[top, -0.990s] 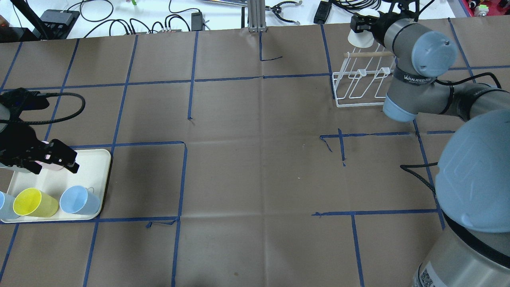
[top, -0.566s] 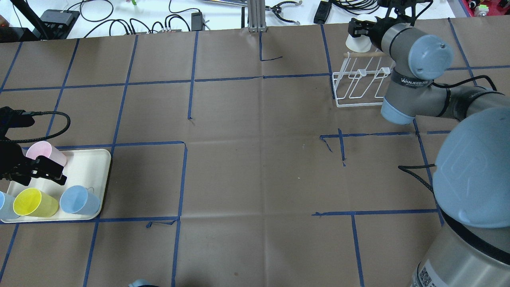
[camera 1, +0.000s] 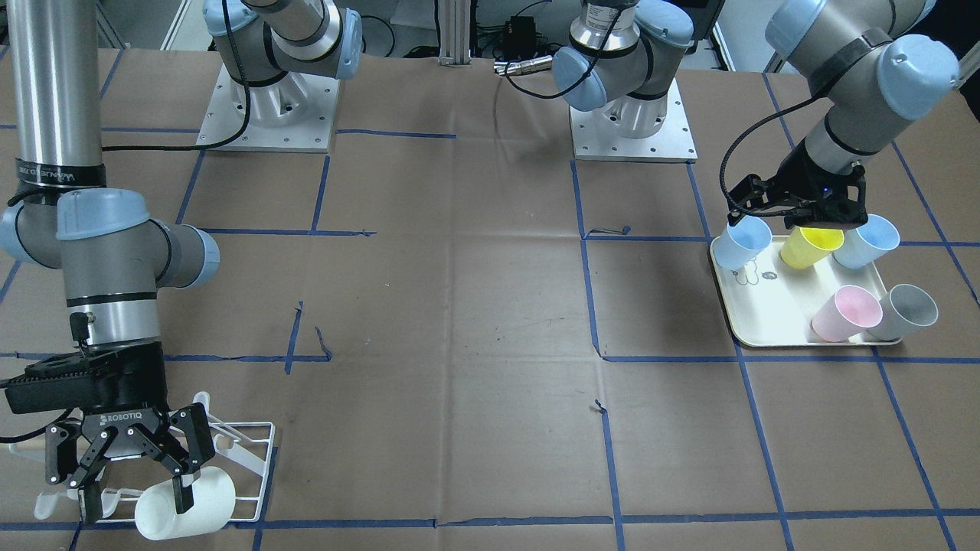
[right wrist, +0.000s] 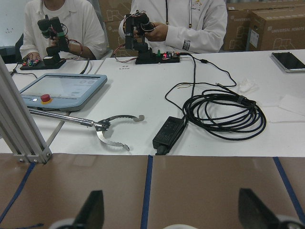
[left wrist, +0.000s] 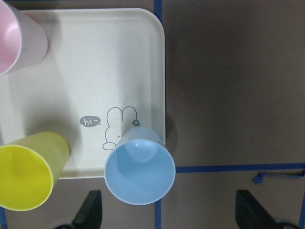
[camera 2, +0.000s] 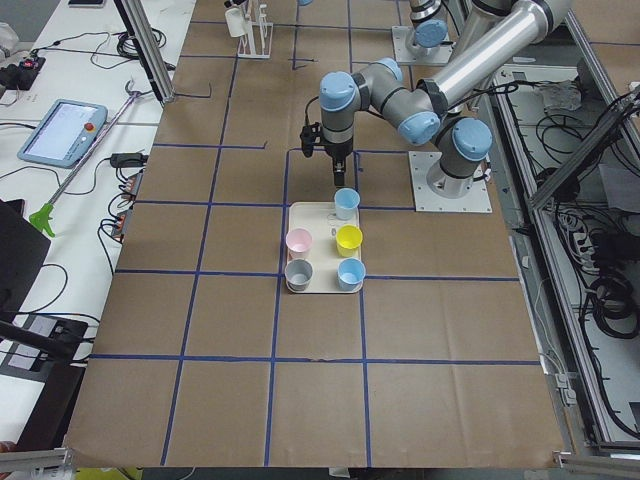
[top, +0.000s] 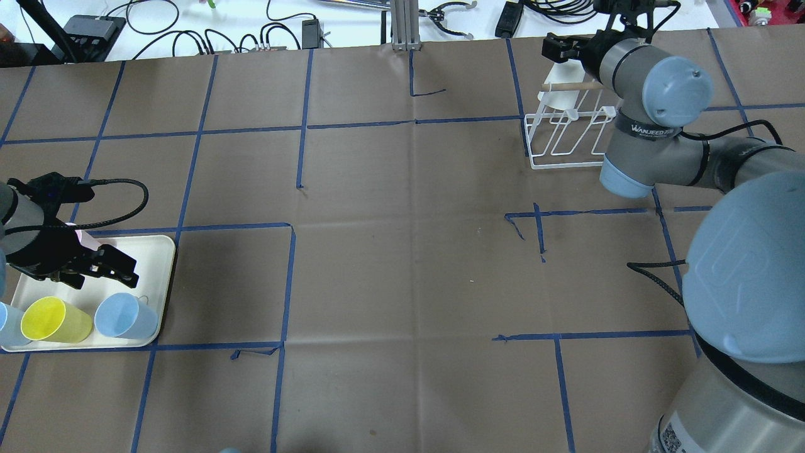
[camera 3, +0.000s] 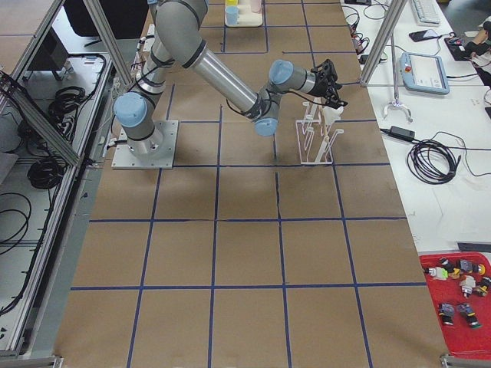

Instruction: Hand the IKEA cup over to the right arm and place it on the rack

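The white IKEA cup [camera 1: 191, 501] hangs tilted on the far end of the white wire rack [camera 1: 256, 448], just behind the wooden dowel [top: 582, 85]. My right gripper [camera 1: 134, 497] is open over the cup, its fingers [right wrist: 93, 210] spread wide with the cup's rim [right wrist: 178, 226] low between them. My left gripper [top: 100, 272] is open and empty over the cream tray [top: 154, 264]. Its fingers [left wrist: 90, 210] straddle a light blue cup [left wrist: 139, 171] from above.
The tray [camera 1: 766, 306] also holds a yellow cup [camera 1: 811, 246], a pink cup [camera 1: 842, 314], a grey cup [camera 1: 903, 312] and another light blue cup [camera 1: 865, 241]. Cables and tools lie on the white bench [top: 264, 25] beyond the table's far edge.
My right gripper has let go of the white cup, which now sits lower on the rack. My left gripper drifted left, then back right over the tray.
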Motion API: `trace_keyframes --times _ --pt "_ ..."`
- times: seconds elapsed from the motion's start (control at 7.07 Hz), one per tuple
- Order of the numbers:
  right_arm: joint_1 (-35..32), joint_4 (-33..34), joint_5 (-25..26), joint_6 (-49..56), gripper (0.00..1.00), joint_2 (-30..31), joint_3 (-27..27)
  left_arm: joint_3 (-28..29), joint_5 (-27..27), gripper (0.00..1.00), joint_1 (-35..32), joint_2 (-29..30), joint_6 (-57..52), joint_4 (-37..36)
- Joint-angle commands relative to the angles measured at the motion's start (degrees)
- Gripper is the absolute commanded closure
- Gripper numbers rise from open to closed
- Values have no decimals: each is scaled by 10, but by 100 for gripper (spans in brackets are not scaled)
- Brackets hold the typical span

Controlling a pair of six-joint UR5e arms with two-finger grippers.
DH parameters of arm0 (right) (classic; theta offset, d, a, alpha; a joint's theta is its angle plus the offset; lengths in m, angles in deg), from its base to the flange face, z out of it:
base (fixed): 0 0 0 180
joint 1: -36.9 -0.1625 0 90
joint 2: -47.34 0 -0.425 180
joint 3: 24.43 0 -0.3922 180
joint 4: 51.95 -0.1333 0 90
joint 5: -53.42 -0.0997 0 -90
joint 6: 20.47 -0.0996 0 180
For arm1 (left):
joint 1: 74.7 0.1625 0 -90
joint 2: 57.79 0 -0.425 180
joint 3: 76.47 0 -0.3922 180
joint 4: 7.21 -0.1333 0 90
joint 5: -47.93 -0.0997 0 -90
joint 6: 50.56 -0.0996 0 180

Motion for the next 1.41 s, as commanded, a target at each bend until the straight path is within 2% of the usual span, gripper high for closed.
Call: trace_keyframes --times 0.0,0.14,0.42,0.57,0.71,0.85,0.99,1.13,1.27 --pt "-5 -2 1 0 1 7 -3 -66 -4 2 -2 8 -2 -82" --pt "-12 -2 1 -1 1 11 -4 -91 -5 2 -2 9 -3 -101" --pt "-20 -3 1 -5 0 59 3 -105 -26 2 0 14 -2 -111" --pt "-31 -7 0 -5 0 85 20 -104 -28 2 1 18 0 -111" --pt "-39 -16 0 -35 0 113 46 -103 -37 7 1 15 2 -111" --pt "-41 -16 1 -100 0 151 78 -101 -40 33 1 14 1 -111" --pt "-41 -16 0 -179 0 187 109 -100 -41 73 1 18 1 -111" --pt "-45 -28 0 -267 0 220 132 -100 -41 97 1 18 0 -111" --pt "-55 -28 0 -343 0 248 154 -100 -41 100 2 18 0 -110"
